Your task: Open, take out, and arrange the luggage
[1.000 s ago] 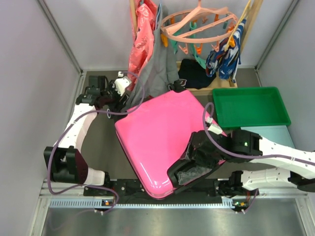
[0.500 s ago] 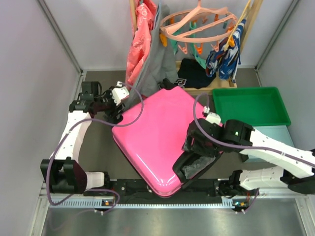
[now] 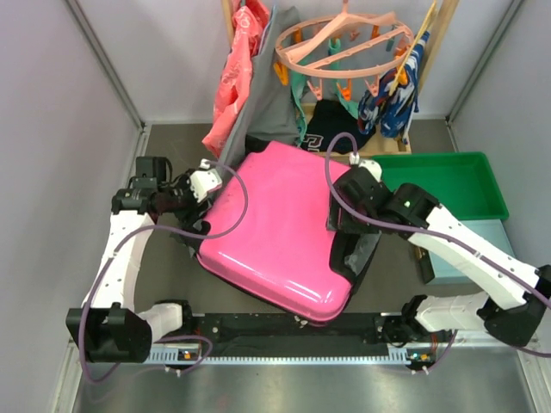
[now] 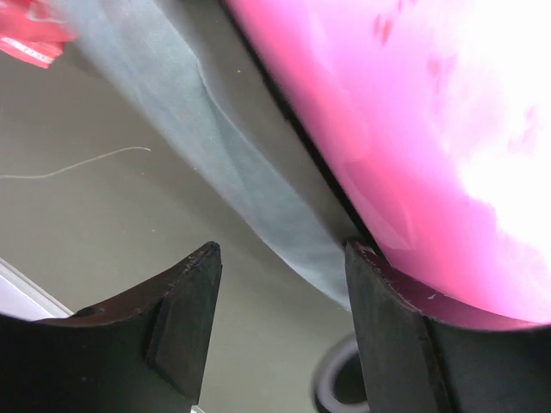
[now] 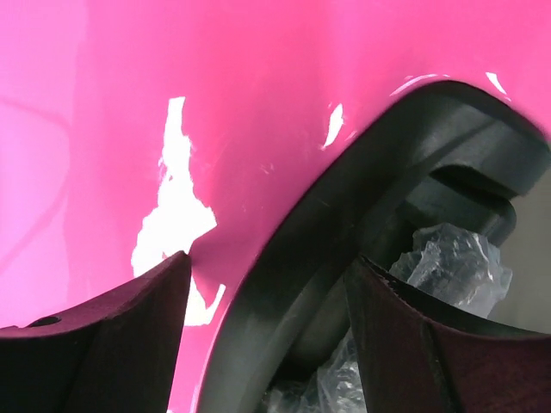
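Two arms have just swung the luggage (image 3: 275,232) round, off the table's (image 3: 172,271) near edge to its middle. Left gripper (image 4: 282,249) and right gripper (image 5: 267,258), jaws spread, press its side rims, clamping nothing. It's better placed, but not yet laid open.

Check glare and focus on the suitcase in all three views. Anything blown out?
Top external: sharp and evenly lit, only a mild sheen along the near edge of the suitcase. Left wrist: the shell clips to white at the right, it is soft at this range, fingers dark. Right wrist: white specular patches on the pink, fingers fairly sharp but in shade.
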Action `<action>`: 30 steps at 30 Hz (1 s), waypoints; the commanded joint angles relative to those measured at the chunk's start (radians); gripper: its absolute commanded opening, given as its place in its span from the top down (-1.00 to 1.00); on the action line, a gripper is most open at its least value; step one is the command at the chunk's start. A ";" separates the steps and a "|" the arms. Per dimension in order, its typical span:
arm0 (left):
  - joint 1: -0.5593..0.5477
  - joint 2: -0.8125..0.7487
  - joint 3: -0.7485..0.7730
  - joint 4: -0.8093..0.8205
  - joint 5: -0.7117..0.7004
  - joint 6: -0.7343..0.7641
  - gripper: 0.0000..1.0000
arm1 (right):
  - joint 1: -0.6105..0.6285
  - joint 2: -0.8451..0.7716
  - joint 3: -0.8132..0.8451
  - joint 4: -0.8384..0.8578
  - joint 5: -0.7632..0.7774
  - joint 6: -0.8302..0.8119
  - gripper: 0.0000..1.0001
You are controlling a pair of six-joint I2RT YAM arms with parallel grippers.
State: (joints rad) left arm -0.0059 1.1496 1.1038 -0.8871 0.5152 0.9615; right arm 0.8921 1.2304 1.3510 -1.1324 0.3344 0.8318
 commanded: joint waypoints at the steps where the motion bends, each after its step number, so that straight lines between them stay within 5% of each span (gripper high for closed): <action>1: -0.028 -0.013 0.054 -0.118 0.135 -0.117 -0.34 | -0.067 0.147 -0.030 0.445 0.065 -0.229 -0.36; 9: -0.029 0.036 0.096 0.186 -0.006 -0.299 -0.39 | -0.136 0.143 -0.044 0.444 0.123 -0.304 -0.36; 16: -0.045 0.185 0.119 0.178 0.062 -0.245 -0.42 | -0.139 0.015 -0.185 0.433 0.161 -0.295 -0.37; 23: -0.081 0.254 0.101 0.290 -0.092 -0.325 -0.46 | -0.137 -0.068 -0.246 0.411 0.147 -0.292 -0.39; 25: -0.106 0.281 0.093 0.303 -0.136 -0.323 0.25 | -0.139 -0.074 -0.247 0.408 0.146 -0.296 -0.39; 26: -0.108 0.288 0.106 0.319 -0.147 -0.331 0.86 | -0.139 -0.074 -0.245 0.407 0.146 -0.299 -0.39; 27: -0.108 0.283 0.119 0.333 -0.161 -0.377 1.00 | -0.137 -0.077 -0.243 0.404 0.147 -0.300 -0.39; 30: -0.108 0.239 0.156 0.440 -0.240 -0.426 1.00 | -0.137 -0.080 -0.242 0.404 0.144 -0.306 -0.40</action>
State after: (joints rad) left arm -0.1101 1.4319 1.1992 -0.6334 0.3672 0.6212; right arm 0.7578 1.1542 1.1324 -0.6250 0.4667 0.5720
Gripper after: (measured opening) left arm 0.017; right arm 0.695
